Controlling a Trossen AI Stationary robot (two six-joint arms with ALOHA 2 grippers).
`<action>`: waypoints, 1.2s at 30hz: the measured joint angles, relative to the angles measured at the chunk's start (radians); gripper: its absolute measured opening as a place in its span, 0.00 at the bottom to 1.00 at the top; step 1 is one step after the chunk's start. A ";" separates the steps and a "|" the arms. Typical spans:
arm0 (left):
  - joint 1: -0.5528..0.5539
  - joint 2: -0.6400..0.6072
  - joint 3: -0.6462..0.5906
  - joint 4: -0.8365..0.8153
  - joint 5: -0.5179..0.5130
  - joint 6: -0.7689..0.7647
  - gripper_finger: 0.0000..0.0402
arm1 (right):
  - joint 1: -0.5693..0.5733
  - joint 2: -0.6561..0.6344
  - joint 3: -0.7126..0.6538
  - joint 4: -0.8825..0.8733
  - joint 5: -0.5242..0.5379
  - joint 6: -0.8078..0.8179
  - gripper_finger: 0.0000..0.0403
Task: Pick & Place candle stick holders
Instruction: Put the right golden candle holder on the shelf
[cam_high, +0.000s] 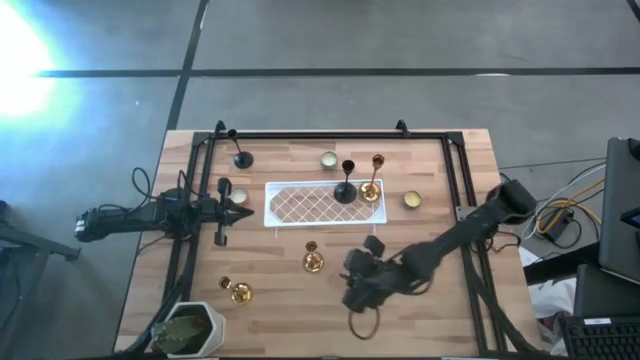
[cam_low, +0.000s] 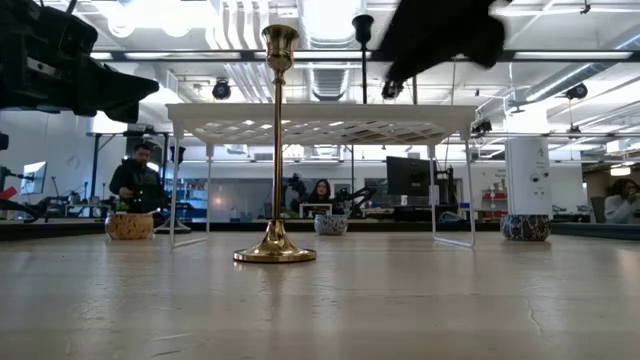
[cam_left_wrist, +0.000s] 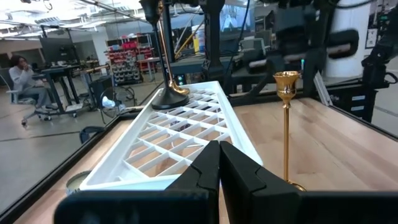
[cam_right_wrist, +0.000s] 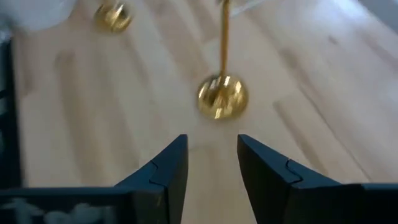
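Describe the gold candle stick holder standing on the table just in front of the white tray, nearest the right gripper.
The gold candle stick holder is shiny brass-looking metal: a round flared base, a slim straight stem and a small cup on top. It stands upright on the bare wooden table, in front of the white lattice tray and apart from it. Nothing grips it; the right gripper points at it with fingers apart, short of its base.

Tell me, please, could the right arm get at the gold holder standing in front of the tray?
Probably yes: the right gripper is open and empty, facing the gold holder, with only bare table between them.
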 joint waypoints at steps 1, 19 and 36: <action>0.000 0.000 0.000 0.000 -0.009 0.000 0.03 | 0.015 -0.016 0.000 -0.015 -0.001 0.006 0.31; 0.000 0.000 0.000 0.148 -0.022 -0.258 0.03 | 0.315 -0.182 -0.011 -0.514 0.146 0.560 0.15; 0.000 0.152 0.085 0.121 0.280 -0.240 0.33 | 0.225 -0.151 -0.015 -0.593 0.722 0.519 0.13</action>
